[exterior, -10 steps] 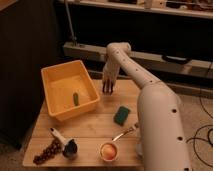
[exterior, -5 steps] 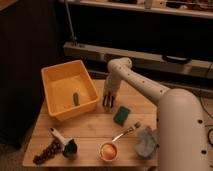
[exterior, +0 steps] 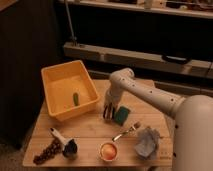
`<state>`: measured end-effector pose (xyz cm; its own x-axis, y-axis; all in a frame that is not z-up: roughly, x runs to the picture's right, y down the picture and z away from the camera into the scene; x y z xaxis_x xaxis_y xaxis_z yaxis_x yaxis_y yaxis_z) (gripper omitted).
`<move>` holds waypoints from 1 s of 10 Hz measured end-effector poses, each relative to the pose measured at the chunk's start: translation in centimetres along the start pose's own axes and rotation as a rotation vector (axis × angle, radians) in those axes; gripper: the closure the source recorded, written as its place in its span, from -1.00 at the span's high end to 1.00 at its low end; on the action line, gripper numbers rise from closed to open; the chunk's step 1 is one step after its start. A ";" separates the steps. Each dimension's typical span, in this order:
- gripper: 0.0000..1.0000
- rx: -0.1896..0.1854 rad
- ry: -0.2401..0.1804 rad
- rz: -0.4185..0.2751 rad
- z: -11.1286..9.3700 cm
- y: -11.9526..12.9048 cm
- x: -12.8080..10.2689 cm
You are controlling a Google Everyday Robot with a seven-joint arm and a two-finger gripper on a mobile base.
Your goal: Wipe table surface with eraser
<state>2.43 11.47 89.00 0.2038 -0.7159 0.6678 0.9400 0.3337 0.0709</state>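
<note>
- No eraser can be made out at the tip of the gripper (exterior: 108,113); its fingers are low over the bench, just left of the teal sponge (exterior: 122,114) and right of the yellow bin (exterior: 70,95).
- The small dark shape there may be no more than the gripper's own fingertips; I judge the eraser light and fairly stiff, with a felt-like face that should drag across wood without skidding.
- The best hold is probably across its short sides, gripped high so the bottom face stays flat on the planks.
- Whether the jaws are shut, and whether there is any eraser in them or under them, I cannot tell.
- Compared with a second ago, the arm has swung down and toward the front: the gripper was up near the bench's far edge beside the bin, and now it is down at the middle of the bench next to the sponge.
- The bin with the small green stick (exterior: 76,99), the fork (exterior: 127,131), orange cup (exterior: 108,150) and crumpled cloth (exterior: 147,143) lie where they did.
</note>
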 end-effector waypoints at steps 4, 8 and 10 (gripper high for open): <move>-1.00 -0.004 -0.009 0.044 0.7 2.2 -1.5; -1.00 -0.069 0.002 0.160 -0.6 8.8 -2.9; -1.00 -0.093 0.020 0.211 -1.4 11.3 -1.9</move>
<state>13.09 15.69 87.50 0.4034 -0.6486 0.6455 0.8968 0.4205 -0.1379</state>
